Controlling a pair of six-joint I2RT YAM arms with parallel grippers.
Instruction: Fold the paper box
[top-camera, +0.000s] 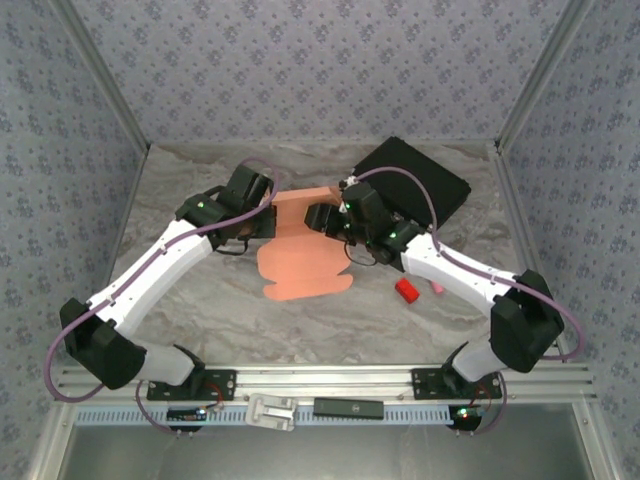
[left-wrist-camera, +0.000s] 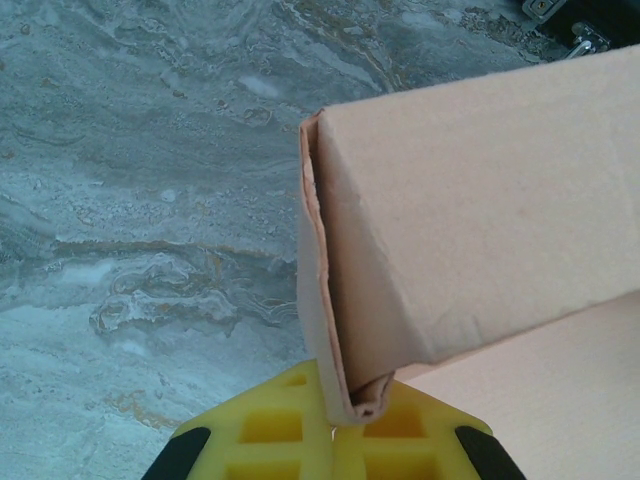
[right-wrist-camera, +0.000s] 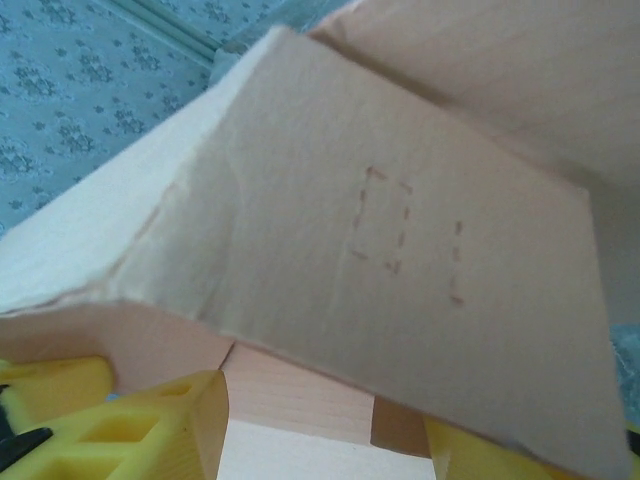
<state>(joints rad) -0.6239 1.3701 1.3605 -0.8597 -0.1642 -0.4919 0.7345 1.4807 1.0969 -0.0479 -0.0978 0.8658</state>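
My left claw (top-camera: 265, 217) is clamped tight on the paper box (top-camera: 300, 262). Through its wrist camera I see a doubled corner of the salmon cardboard squeezed between the yellow fingers (left-wrist-camera: 300, 450), with the folded panel rising ahead of the claw and off to its right. I take that pinch as the anchor: it holds the crease closed so the wall stands up rather than springing flat.

My right claw (top-camera: 320, 218) faces the left one across the same raised panel, the two close together with the cardboard between them. From its wrist, the yellow fingers (right-wrist-camera: 160, 425) stand apart, one on each side. A slanted panel with dashed cut marks (right-wrist-camera: 385, 225) crosses just above and between them. I cannot tell whether the pads press on the card or merely straddle it.

The rest of the sheet hangs above the marbled table (top-camera: 330, 330), spreading from beneath both claws back toward the arm bases, its rounded flaps unfolded. I judge the fold to be part done: several walls up, the rounded flaps not yet folded.

Beyond the right claw's wrist, on the far side, sits a black case (top-camera: 415, 180). On the near side of that arm a small red block (top-camera: 406, 291) and a pink stick (top-camera: 437, 289) lie clear of the work.
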